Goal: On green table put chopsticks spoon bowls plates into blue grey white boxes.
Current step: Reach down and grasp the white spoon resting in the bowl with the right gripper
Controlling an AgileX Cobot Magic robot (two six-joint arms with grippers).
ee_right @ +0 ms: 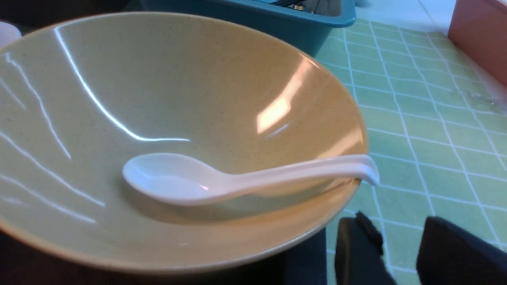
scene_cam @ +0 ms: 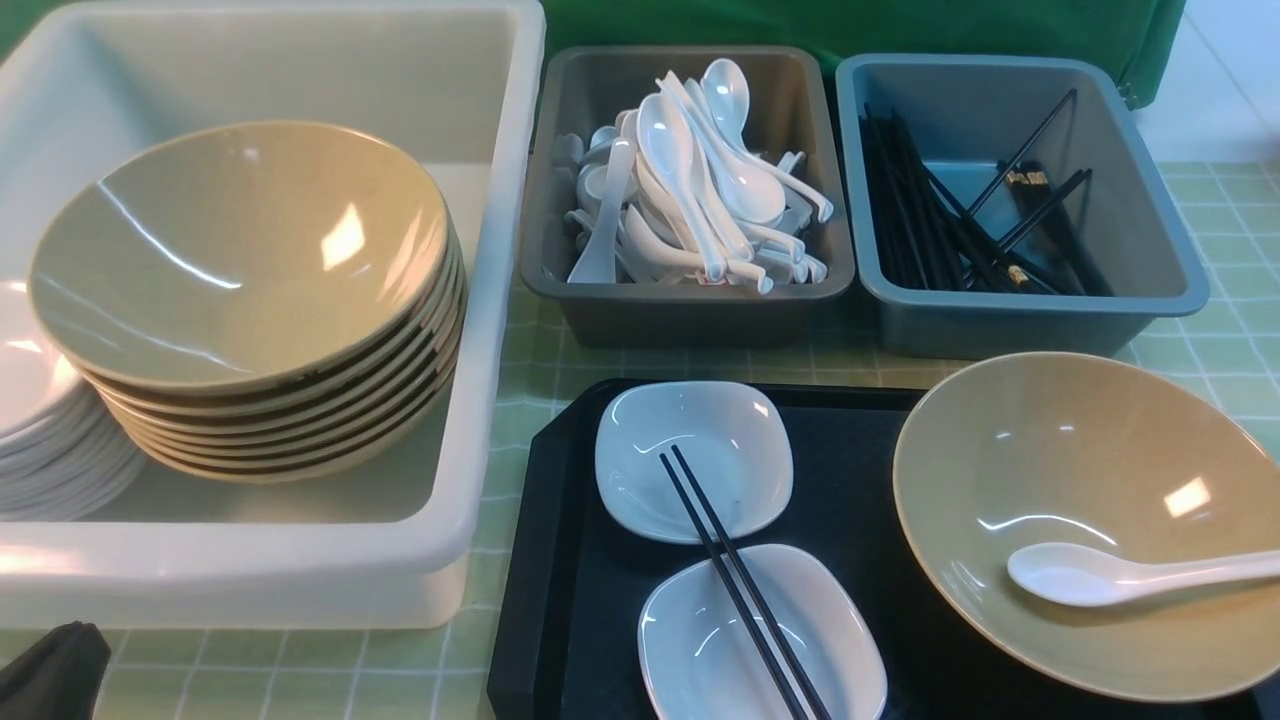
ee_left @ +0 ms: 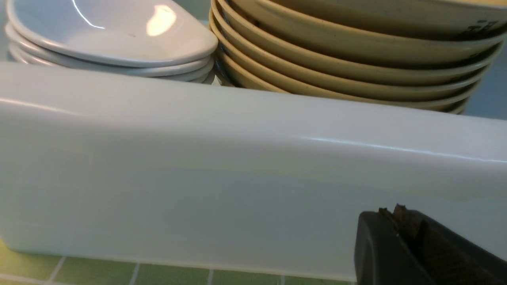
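A beige bowl (scene_cam: 1090,520) sits at the right of the black tray (scene_cam: 560,560) with a white spoon (scene_cam: 1120,575) in it. Two white plates (scene_cam: 693,460) (scene_cam: 760,640) lie on the tray with a pair of black chopsticks (scene_cam: 740,585) across them. The white box (scene_cam: 480,300) holds a stack of bowls (scene_cam: 250,290) and a stack of plates (scene_cam: 40,440). The grey box (scene_cam: 690,310) holds spoons; the blue box (scene_cam: 1030,320) holds chopsticks. My left gripper (ee_left: 390,211) is shut and empty, low before the white box wall (ee_left: 198,178). My right gripper (ee_right: 400,233) is open, beside the bowl's rim (ee_right: 277,245), near the spoon handle (ee_right: 317,170).
The green gridded table (scene_cam: 1230,330) shows around the boxes and right of the bowl (ee_right: 427,138). A reddish-brown object (ee_right: 481,31) stands at the table's edge in the right wrist view. A green cloth (scene_cam: 850,25) hangs behind the boxes.
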